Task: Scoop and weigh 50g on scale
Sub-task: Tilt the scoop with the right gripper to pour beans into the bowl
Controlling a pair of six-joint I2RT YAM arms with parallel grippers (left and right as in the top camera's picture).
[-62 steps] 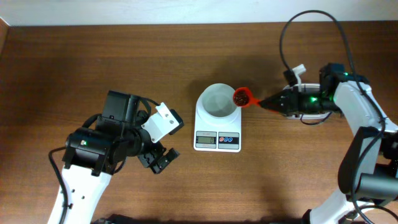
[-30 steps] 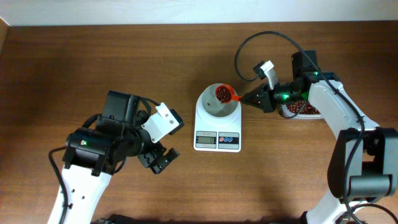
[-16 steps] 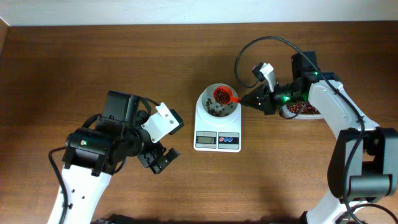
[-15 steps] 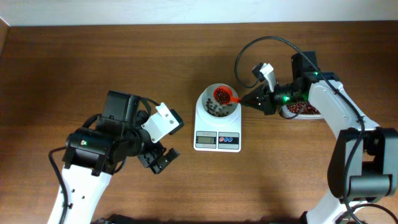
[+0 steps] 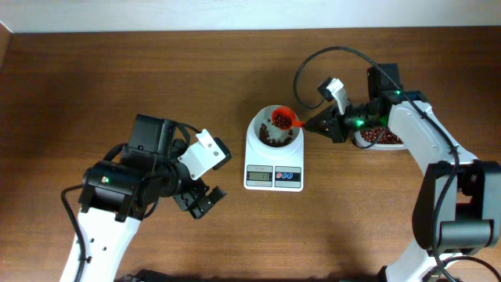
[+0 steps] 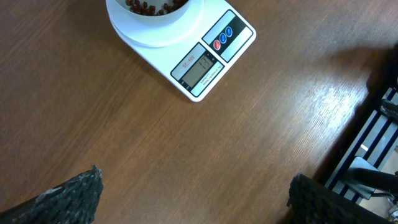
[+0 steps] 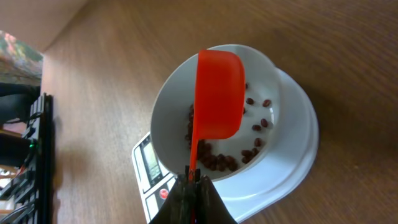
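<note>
You have a brown wooden table (image 5: 235, 70) with an arm at each side. Your left arm sits low on its side of the table, and the left gripper (image 5: 200, 200) hangs over bare wood just short of the scale's front corner, with its jaws spread as wide as they go and nothing between them. Its wrist camera shows the two dark fingertips (image 6: 74, 193) far apart at the bottom of the view. Your right arm reaches in from the right side, and the right gripper (image 5: 322, 125) is pinched tight on the thin handle of an orange scoop (image 5: 283, 119). The scale (image 5: 274, 177) stands at the middle of the table, with its grey display and blue buttons facing the near edge. You cannot read the digits in any view. Just behind your right gripper sits a clear tub (image 5: 382, 139) of red-brown beans, partly hidden by the arm. On the scale's platform rests a round white bowl (image 5: 257, 125). The scoop's cup is held over the bowl's right side, above the rim. A scatter of beans (image 5: 270, 139) lies on the bowl's floor, and the overhead view shows a heap of beans in the cup.
</note>
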